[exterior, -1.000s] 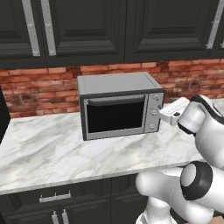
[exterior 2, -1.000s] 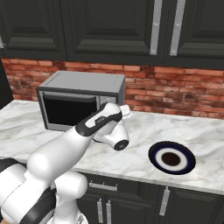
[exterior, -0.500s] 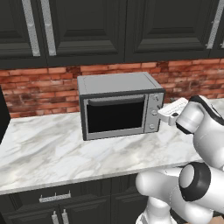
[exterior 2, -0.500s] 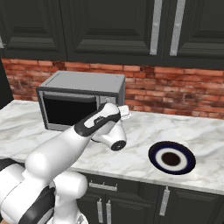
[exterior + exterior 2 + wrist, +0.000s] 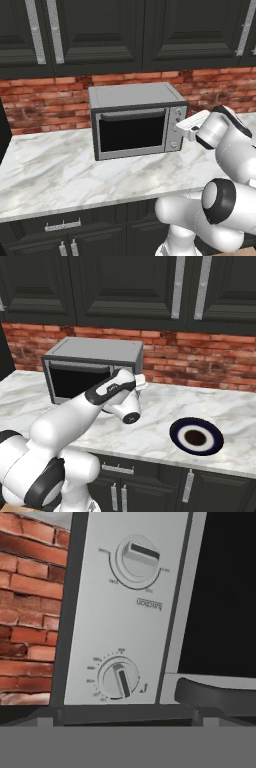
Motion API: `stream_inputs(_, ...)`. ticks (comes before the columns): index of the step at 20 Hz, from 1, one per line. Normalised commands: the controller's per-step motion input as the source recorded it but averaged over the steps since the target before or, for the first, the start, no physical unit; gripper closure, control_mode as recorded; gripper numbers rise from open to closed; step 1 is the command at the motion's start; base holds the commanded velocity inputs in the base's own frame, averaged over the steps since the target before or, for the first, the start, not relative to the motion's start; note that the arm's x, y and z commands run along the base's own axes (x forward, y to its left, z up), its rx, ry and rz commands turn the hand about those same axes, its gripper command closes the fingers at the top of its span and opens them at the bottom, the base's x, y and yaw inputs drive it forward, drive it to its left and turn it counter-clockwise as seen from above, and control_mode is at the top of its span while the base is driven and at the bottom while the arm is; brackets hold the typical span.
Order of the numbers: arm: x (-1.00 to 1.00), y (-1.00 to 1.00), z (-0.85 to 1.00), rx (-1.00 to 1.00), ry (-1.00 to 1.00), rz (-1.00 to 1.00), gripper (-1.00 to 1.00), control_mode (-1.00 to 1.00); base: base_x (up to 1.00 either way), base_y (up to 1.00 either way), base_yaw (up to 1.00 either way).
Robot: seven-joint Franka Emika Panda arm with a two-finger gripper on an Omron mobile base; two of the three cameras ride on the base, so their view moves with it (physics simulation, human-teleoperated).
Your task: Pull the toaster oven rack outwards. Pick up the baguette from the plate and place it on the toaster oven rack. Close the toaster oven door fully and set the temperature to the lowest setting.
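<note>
The silver-grey toaster oven stands on the marble counter against the brick wall. Its dark glass toaster oven door is shut, with the bar handle along one edge. The toaster oven rack is hidden behind the door. My gripper hovers open and holds nothing, just right of the oven, pointing at the knob panel. The rolled hand view shows two round knobs close up. The navy-rimmed plate lies bare on the counter to the right. The baguette is out of view.
Dark upper cabinets hang above the oven, and a brick wall runs behind it. The marble counter stretches left of and in front of the oven. Dark lower drawers sit under the counter edge.
My hand has edged slightly left toward the oven's knob panel. The jaws stay open, and the oven and plate have not moved.
</note>
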Motion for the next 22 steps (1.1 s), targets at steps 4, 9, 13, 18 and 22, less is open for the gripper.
stream_inputs(4, 0.06, 0.0, -0.08, 0.0, 0.0, -0.02, -1.0, -1.0, 0.0, 0.0, 0.0)
stream_inputs(9, 0.1, 0.01, -0.12, 0.0, 0.0, -0.02, -1.0, -1.0, 0.0, 0.0, 0.0)
stream_inputs(13, 0.19, 0.0, -0.04, 0.0, 0.0, -0.02, -1.0, -1.0, 0.0, 0.0, 0.0)
stream_inputs(18, 0.15, 0.0, -0.05, 0.0, 0.0, -0.01, -1.0, -1.0, 0.0, 0.0, 0.0)
stream_inputs(22, 0.07, 0.0, -0.01, 0.0, 0.0, -0.01, -1.0, -1.0, 0.0, 0.0, 0.0)
